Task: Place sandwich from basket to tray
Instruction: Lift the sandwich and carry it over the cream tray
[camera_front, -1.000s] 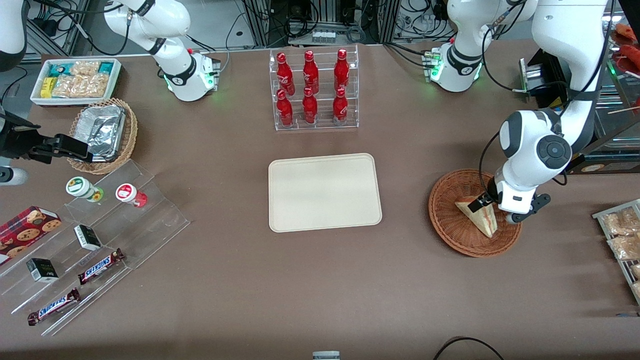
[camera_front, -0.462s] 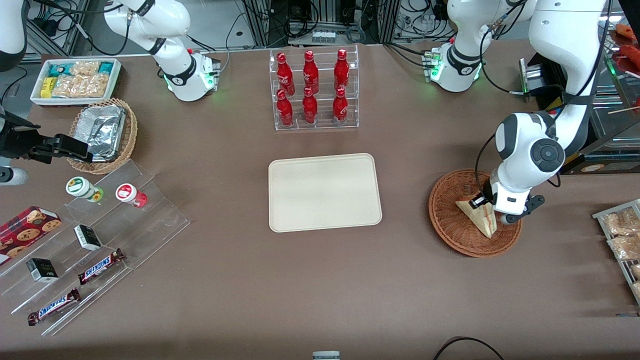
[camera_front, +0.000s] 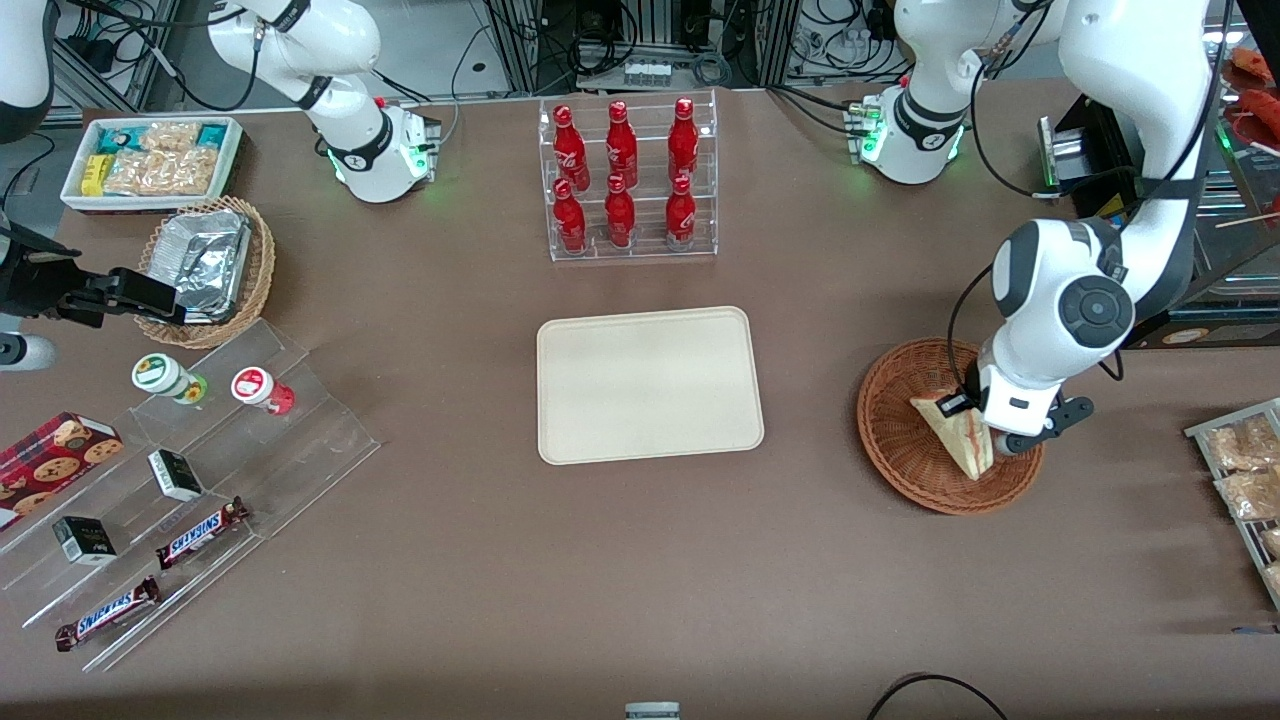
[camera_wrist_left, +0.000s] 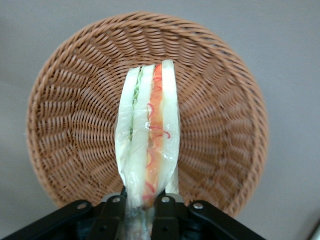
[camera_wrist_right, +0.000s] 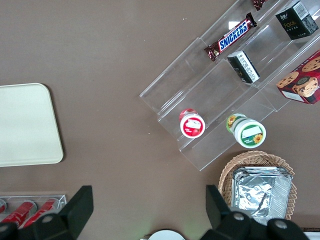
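The sandwich (camera_front: 958, 435) (camera_wrist_left: 148, 135) is a clear-wrapped wedge of pale bread with red and green filling. My left gripper (camera_front: 985, 425) (camera_wrist_left: 140, 205) is shut on its wide end, and the wedge hangs over the round reddish-brown wicker basket (camera_front: 905, 450) (camera_wrist_left: 65, 130) toward the working arm's end of the table. Whether the wedge's tip still touches the weave is not clear. The cream-beige tray (camera_front: 648, 384) (camera_wrist_right: 25, 125) lies flat mid-table with nothing on it, well apart from the basket toward the parked arm's end.
A clear rack of red bottles (camera_front: 628, 180) stands farther from the front camera than the tray. Snack packets on a rack (camera_front: 1240, 470) sit at the working arm's table edge. A tan foil-filled basket (camera_front: 205, 265), a white snack tub (camera_front: 150, 160) and acrylic steps (camera_front: 190, 480) lie toward the parked arm's end.
The gripper has closed on the sandwich, which now stands more upright and sits slightly nearer the basket's middle. The wrist shifted a little toward the tray.
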